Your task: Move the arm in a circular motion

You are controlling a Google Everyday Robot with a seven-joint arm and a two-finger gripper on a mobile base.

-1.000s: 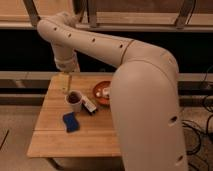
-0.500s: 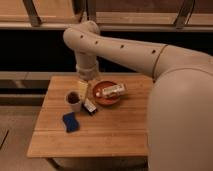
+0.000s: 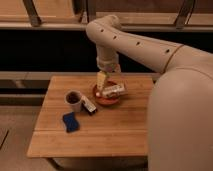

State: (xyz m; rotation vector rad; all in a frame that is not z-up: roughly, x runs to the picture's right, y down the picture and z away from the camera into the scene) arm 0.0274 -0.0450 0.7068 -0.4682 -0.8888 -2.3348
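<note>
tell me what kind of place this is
Probably an indoor office or lab test area: a small wooden table before a window ledge, holding a mug and a red bowl, with the arm and its gripper above the bowl.

From my station I count one arm (image 3: 150,47), bent over the bench (image 3: 115,132), with one claw (image 3: 101,82) hanging high above the bench. There is one bench. On it I count one red bowl (image 3: 106,99), with one pale packet (image 3: 114,90) lying across it. Left of the bowl stands one white cup (image 3: 73,100). Between cup and bowl lies one small pale bar-shaped item (image 3: 89,105); I cannot tell what it is. Left of the bowl and nearer me lies one blue sponge (image 3: 70,122).
</note>
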